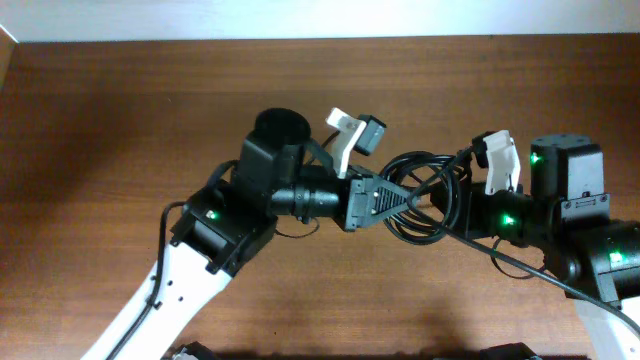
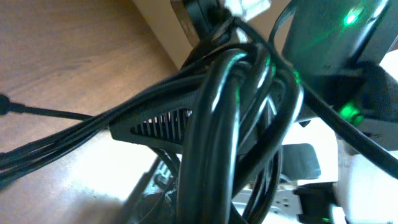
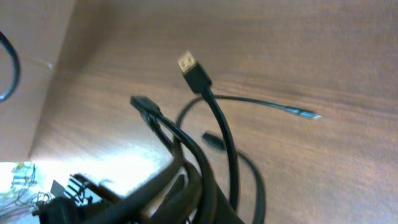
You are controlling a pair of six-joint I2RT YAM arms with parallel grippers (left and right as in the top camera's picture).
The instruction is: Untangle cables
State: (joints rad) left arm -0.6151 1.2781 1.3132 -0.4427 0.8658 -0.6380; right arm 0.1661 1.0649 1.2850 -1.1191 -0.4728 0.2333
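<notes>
The cables [image 1: 418, 236] are a coiled bundle of thin black cords held up between both grippers at the table's centre right. My left gripper [image 1: 398, 200] is shut on the coil's left side. In the left wrist view the bundle [image 2: 214, 124] fills the frame across the ribbed black finger [image 2: 155, 127]. My right gripper [image 1: 462, 196] is shut on the coil's right side. In the right wrist view the cords [image 3: 217, 130] rise from the jaws [image 3: 186, 202]. A USB plug [image 3: 194, 71] and two smaller plug ends [image 3: 143, 104] [image 3: 214, 142] hang free over the table.
The brown wooden table [image 1: 120, 120] ends at a white wall along the far edge. The right arm's thicker cable [image 1: 520, 268] trails towards the front right. A loose cord [image 2: 43, 113] hangs over the table at left in the left wrist view.
</notes>
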